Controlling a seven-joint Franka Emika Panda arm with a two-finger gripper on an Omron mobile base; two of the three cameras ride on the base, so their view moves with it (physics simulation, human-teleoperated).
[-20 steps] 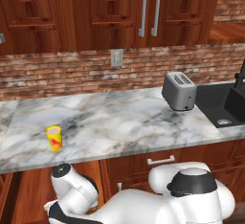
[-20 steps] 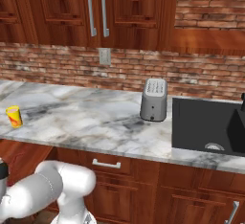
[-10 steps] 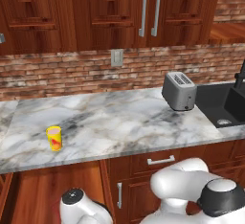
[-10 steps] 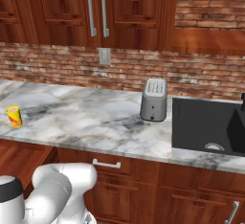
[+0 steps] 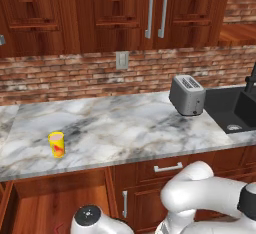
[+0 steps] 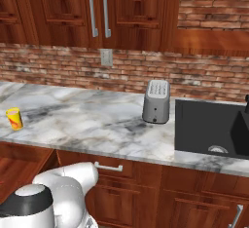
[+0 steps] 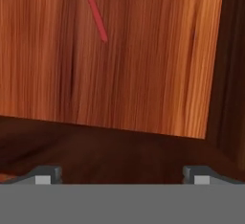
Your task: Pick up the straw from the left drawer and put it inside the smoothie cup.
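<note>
Left base view: cup [image 5: 56, 144] upright on the surface [image 5: 125, 128], well left of the toaster [image 5: 187, 95]; drawer [image 5: 60, 203] pulled open below the cup, arm bent down toward it, a faint red trace on the floor possibly the straw. Right base view: cup [image 6: 14, 118] at the surface's far left, well apart from the toaster. Hand view: tool [image 7: 122, 175] released, jaws wide, above the drawer floor; straw [image 7: 95, 15] lying flat ahead, untouched. Reaching step, judged early. Next: advance over the straw, lower, then pinch across its thin shaft.
</note>
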